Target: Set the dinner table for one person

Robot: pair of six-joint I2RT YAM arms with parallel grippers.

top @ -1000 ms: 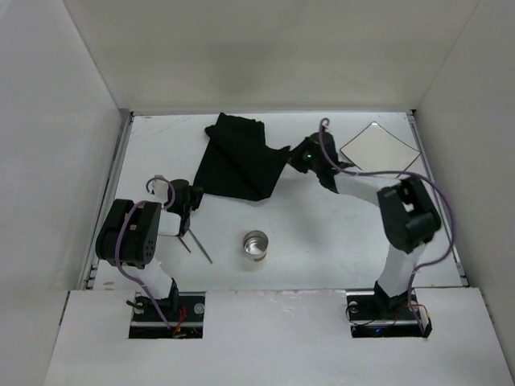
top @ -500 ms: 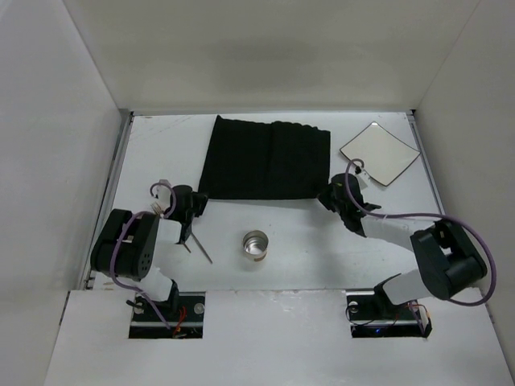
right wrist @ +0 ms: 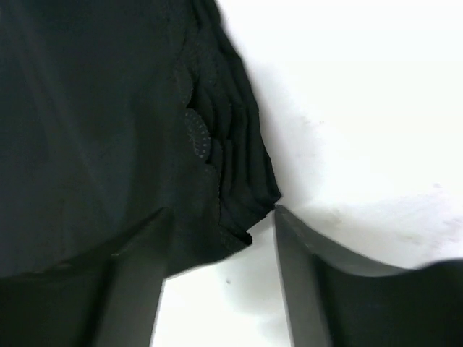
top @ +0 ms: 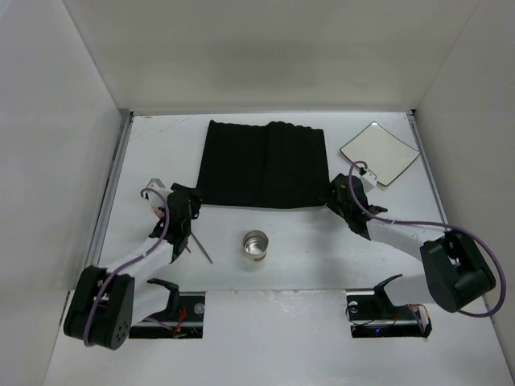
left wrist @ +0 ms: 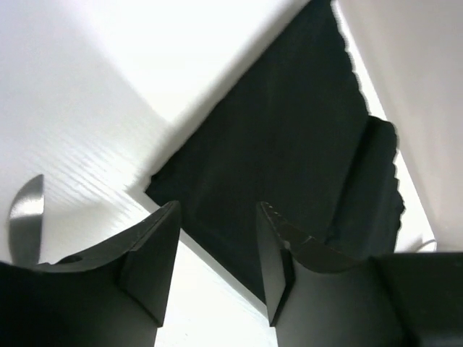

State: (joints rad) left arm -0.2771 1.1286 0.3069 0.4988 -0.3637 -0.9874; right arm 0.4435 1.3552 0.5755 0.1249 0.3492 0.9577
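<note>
On the white dinner table (top: 322, 241) a black ribbed mat (top: 264, 163) lies spread out at the back centre. My left gripper (top: 184, 207) stands open at the mat's near left corner. In the left wrist view that mat corner (left wrist: 217, 173) lies on the table just past the open left gripper (left wrist: 217, 267), free of both fingers. My right gripper (top: 339, 195) is open at the near right corner. In the right wrist view the bunched, frilled mat corner (right wrist: 217, 181) rests between the spread fingers of the right gripper (right wrist: 221, 242), with no grip on it. No person is in view.
A square white plate (top: 380, 153) lies at the back right, beyond the right gripper. A metal cup (top: 256, 245) stands near the front centre. Thin cutlery (top: 200, 244) lies on the table just near of the left gripper. Rails and white walls bound the table.
The mat, crumpled a second ago, was pulled out flat by the right gripper moving right and nearer. Both grippers then opened and let go of its near corners.
</note>
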